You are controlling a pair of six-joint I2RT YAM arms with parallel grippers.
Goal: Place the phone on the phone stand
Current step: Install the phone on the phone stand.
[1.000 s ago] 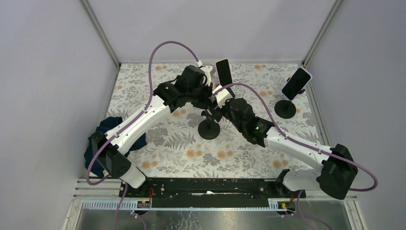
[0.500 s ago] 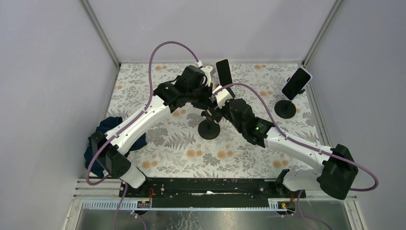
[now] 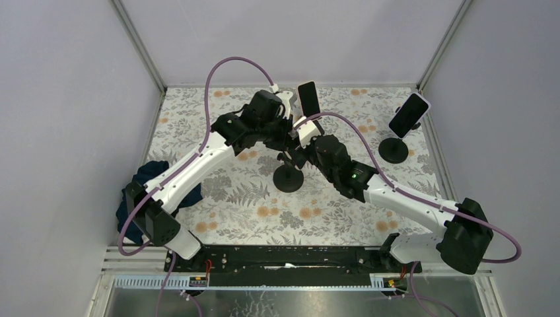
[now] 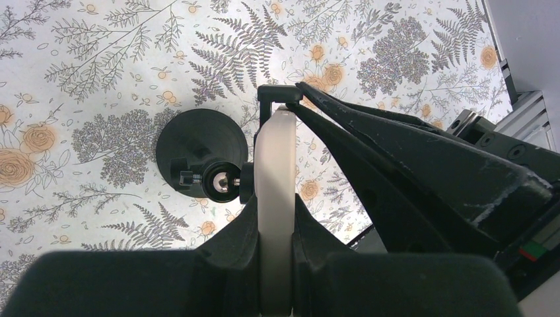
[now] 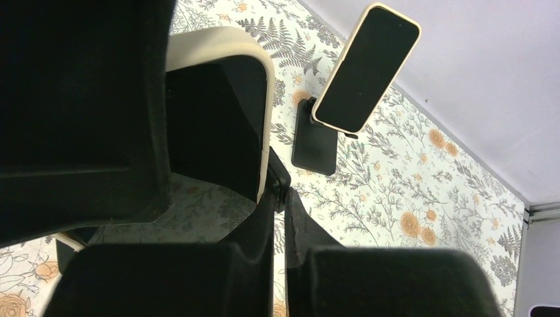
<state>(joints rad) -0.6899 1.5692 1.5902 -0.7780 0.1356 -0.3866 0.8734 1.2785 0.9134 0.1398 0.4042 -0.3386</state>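
Comparing this with a second ago, I see almost no change: both arms sit where they were near the middle of the table (image 3: 218, 119), with only a slight creep toward 12 o'clock. I take that as a hold for fine seating, not transport.

The left gripper (image 4: 274, 214) is closed narrowly on the phone (image 4: 274, 165), its pads clamping the two faces so the cream edge faces my wrist camera. The phone is off the table, pressed against the head of the phone stand (image 4: 201, 148), whose round base lies at 9 o'clock from it in that view.

The right gripper (image 4: 298, 91) is fully closed, with its tips against the stand's black bracket (image 4: 271, 96) at the phone's far end. I cannot tell whether it pinches that bracket or only steadies it.

Two other phones, at 12 o'clock (image 3: 308, 99) and 2 o'clock (image 3: 409, 113), already sit on stands. I judge this one not yet released, and whether it is properly seated is unclear.
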